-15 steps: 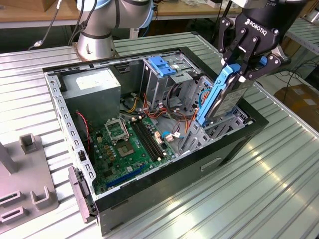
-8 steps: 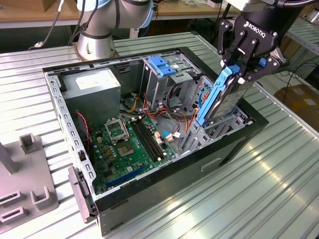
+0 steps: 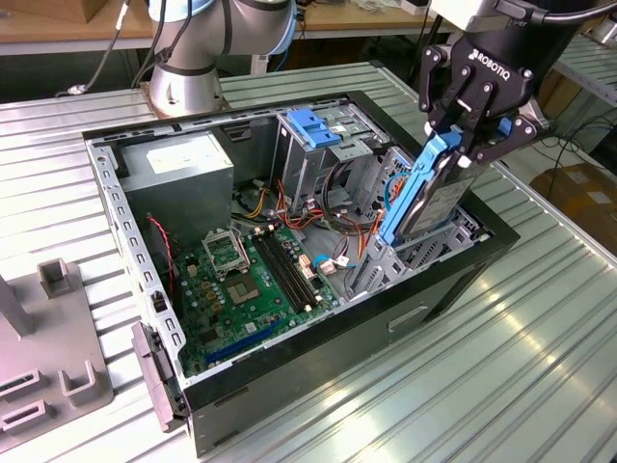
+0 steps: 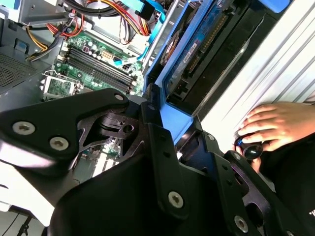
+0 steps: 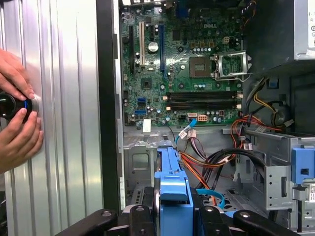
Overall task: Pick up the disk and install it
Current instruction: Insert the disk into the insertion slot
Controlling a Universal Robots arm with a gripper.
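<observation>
1. The hand [image 3: 465, 143] is pinching the upper end of the disk [image 3: 431, 198], one black finger on each broad face.
2. The disk hangs steeply tilted on edge, its blue carrier rail facing the exterior view's left. Its lower end dips into the open computer case [image 3: 453, 280] at the corner nearest the exterior view's right.
3. In the first wrist view, the blue end tab of the disk [image 5: 173, 187] sits between the hand's fingers, above a tangle of cables [image 5: 216, 162].
4. Just beside the disk stands the grey drive cage [image 3: 308, 159] with a blue latch [image 3: 310, 125] on top.
5. The green motherboard [image 3: 241, 280] lies flat in the case floor, and the grey power supply [image 3: 178, 178] is beyond it.
6. The case rests on a ribbed metal tabletop [image 3: 482, 386].
7. In the first wrist view, a person's fingers [image 5: 19, 132] hold a black knob [image 5: 7, 105] on the tabletop, apart from the case.
</observation>
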